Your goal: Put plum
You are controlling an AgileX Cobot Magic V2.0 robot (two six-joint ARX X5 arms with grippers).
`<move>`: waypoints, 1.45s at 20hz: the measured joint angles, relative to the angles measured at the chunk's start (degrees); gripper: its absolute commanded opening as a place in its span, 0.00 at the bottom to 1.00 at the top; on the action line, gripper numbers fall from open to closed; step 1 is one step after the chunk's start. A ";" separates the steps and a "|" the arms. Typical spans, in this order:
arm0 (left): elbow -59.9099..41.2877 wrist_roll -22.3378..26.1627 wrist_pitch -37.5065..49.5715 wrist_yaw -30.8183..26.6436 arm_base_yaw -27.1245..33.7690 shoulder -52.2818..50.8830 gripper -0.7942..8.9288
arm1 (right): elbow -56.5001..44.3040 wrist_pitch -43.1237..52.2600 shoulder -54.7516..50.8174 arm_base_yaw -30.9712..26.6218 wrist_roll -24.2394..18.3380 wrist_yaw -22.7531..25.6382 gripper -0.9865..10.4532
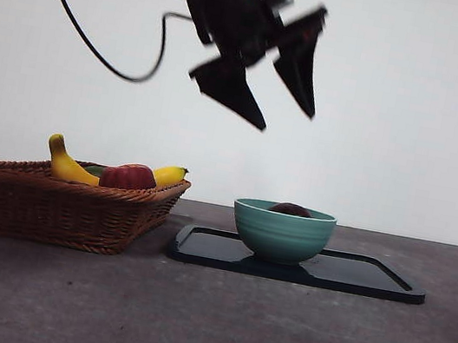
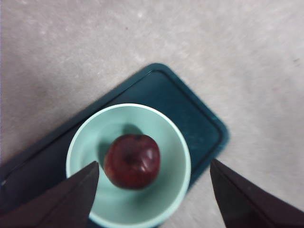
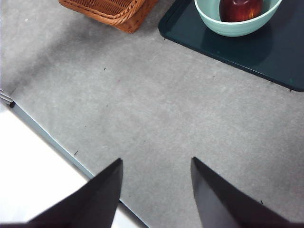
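The plum (image 2: 132,161), dark maroon and glossy, lies inside the pale green bowl (image 2: 173,142). In the front view only its dark top (image 1: 290,209) shows above the bowl's rim (image 1: 281,230). It also shows in the right wrist view (image 3: 240,9). My left gripper (image 1: 265,89) hangs open and empty high above the bowl, jaws spread wide. My right gripper (image 3: 156,190) is open and empty over the bare table near its front edge, away from the bowl.
The bowl stands on a dark tray (image 1: 369,279). A wicker basket (image 1: 65,206) at the left holds a banana (image 1: 67,164), a red apple (image 1: 129,177) and other fruit. The table's edge (image 3: 52,140) runs near my right gripper.
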 measured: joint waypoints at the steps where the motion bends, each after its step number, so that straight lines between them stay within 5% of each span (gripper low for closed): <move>1: 0.26 0.28 1.05 -0.28 -0.26 1.70 0.47 | 0.00 0.00 0.00 0.00 0.00 0.00 0.29; 9: 0.26 4.31 5.44 -5.53 -2.25 8.41 0.47 | 0.00 -0.07 0.00 0.00 0.00 0.00 0.29; 29: 0.33 5.73 8.35 -5.95 -2.97 13.07 0.47 | 0.00 -0.31 0.00 0.04 0.00 0.00 0.29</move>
